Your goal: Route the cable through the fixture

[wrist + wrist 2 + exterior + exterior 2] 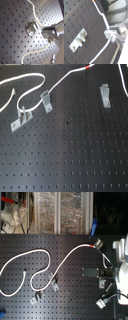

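The white cable (30,86) loops over the black perforated board and carries a red-orange band (88,68), which also shows in the second exterior view (91,245). The fixture (105,95) is a small grey forked clip on a straight strip, standing apart on the first exterior view's right. It also shows in both wrist views (32,27) (79,41). My gripper (111,34) is shut on the cable (104,18) past the band. It holds that stretch up above the fixture, outside the fork. The gripper is out of the first exterior view.
A flat two-post bracket (21,118) and a slanted clip (46,100) stand at the first exterior view's left, at the outer edge of the cable's loops. The arm's white body (120,267) fills the second exterior view's right edge. Cluttered shelves (50,212) lie beyond the board.
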Available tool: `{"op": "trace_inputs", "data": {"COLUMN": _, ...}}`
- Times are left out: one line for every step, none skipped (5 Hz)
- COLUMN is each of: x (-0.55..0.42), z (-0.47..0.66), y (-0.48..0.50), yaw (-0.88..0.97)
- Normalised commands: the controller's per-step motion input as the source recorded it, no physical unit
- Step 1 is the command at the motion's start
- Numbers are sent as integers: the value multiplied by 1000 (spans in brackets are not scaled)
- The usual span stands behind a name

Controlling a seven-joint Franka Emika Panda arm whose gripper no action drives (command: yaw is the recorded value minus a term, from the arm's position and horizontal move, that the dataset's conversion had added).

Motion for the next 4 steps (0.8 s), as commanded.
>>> {"op": "trace_inputs", "data": {"x": -36, "z": 0, "y": -2, "yaw": 0}}
{"op": "trace_inputs", "data": {"x": -47, "z": 35, "y": -2, "yaw": -51}}
{"op": "trace_inputs", "data": {"x": -448, "z": 238, "y": -25, "yaw": 0}}
{"op": "trace_inputs", "data": {"x": -312, "z": 141, "y": 256, "yaw": 0}}
